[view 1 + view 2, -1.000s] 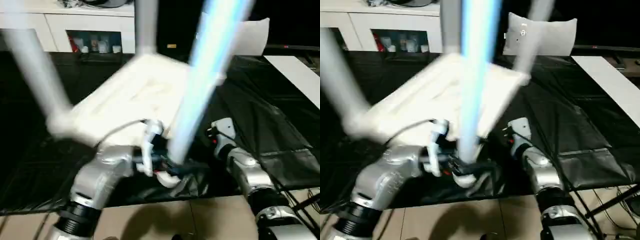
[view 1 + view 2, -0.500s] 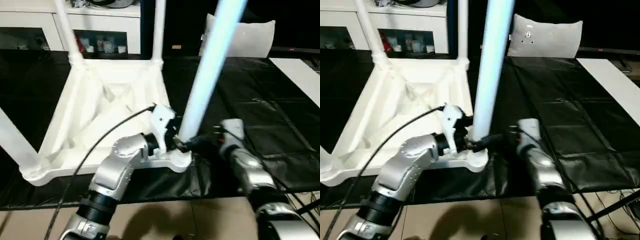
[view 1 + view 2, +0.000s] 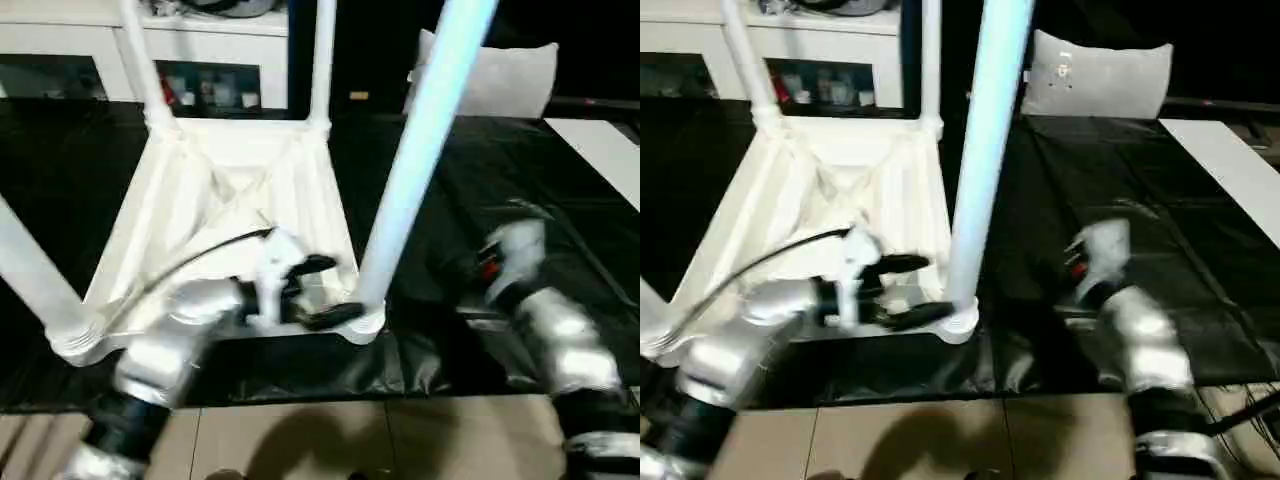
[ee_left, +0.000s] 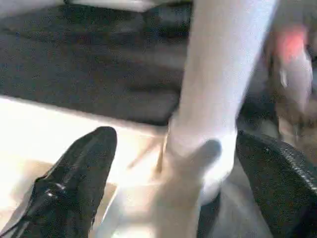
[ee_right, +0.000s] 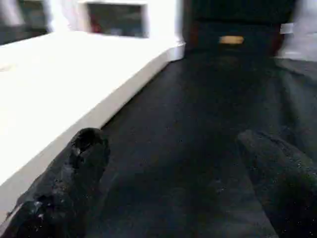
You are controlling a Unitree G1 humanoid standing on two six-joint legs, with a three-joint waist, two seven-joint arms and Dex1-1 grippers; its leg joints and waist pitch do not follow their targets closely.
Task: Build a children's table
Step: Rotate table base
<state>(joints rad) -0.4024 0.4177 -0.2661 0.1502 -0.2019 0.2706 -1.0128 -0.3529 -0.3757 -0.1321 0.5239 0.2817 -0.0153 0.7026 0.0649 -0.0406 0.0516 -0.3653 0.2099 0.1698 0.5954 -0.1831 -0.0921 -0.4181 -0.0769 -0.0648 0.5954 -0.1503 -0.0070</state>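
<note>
Both my claws stand wide, gripping nothing. My left gripper (image 3: 325,292) reaches level across the upturned table top (image 3: 215,215), fingers flanking the near-right leg (image 3: 415,160) at its socket. My right gripper (image 5: 173,183) hangs over the black cover (image 3: 520,170), beside the top's edge.

White everywhere on the table top (image 3: 225,215), ribs and all, same for its 4 legs (image 3: 322,60), though the nearest leg (image 3: 415,150) looks pale blue. Black cover (image 3: 500,180) on the work table. Silver forearms (image 3: 165,345), black fingers (image 4: 74,183), light grey pillow (image 3: 500,75).
</note>
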